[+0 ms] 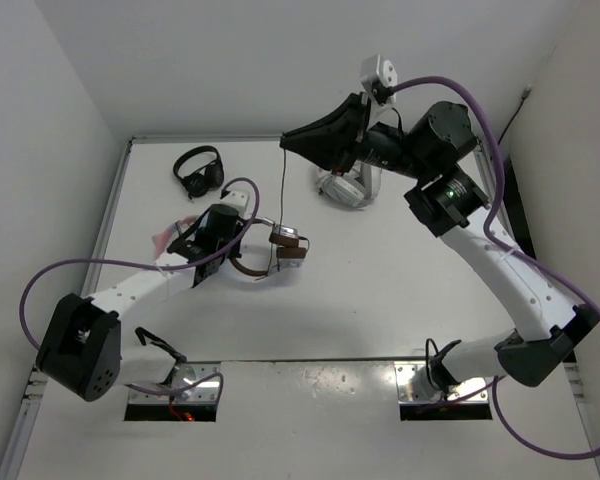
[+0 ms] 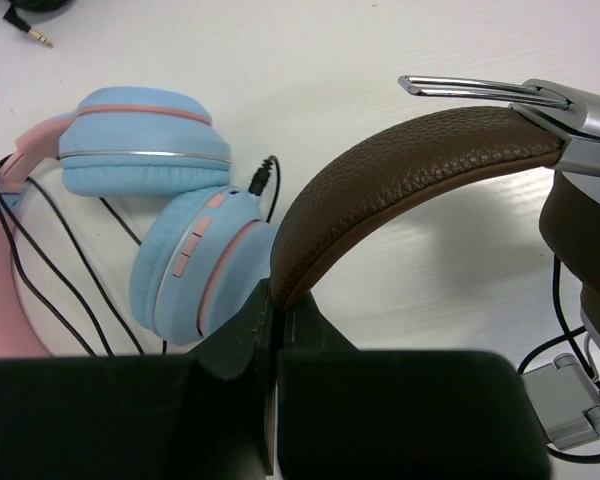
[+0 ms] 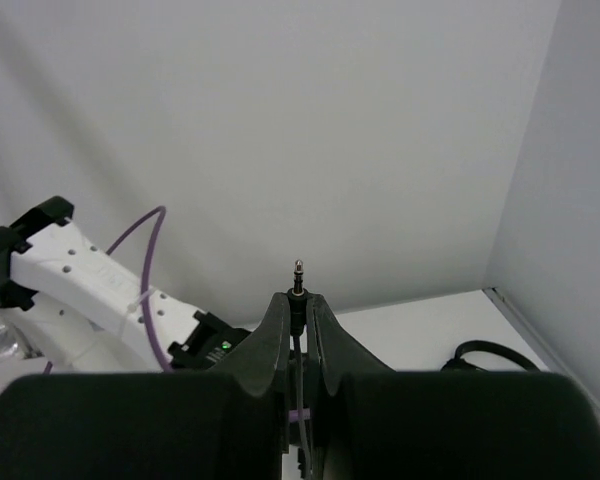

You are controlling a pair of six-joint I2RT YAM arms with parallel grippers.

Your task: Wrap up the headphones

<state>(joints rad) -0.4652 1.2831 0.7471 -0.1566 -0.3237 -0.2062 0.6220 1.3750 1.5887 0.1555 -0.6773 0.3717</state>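
Observation:
The headphones point(image 1: 285, 244) with dark brown headband point(image 2: 400, 170) and silver earcups point(image 2: 580, 130) are held up over mid-table. My left gripper point(image 1: 242, 236) is shut on the brown headband, also seen in the left wrist view point(image 2: 276, 300). Their thin black cable point(image 1: 282, 195) runs up from the earcup to my right gripper point(image 1: 288, 140), which is raised high and shut on the cable's jack plug point(image 3: 298, 285); the plug tip sticks out above the fingertips.
A pink and blue pair of headphones point(image 2: 170, 220) with black cable lies just left of my left gripper. A small all-black pair point(image 1: 198, 172) sits at the back left. A white/grey pair point(image 1: 348, 188) lies under the right arm. Walls bound the table.

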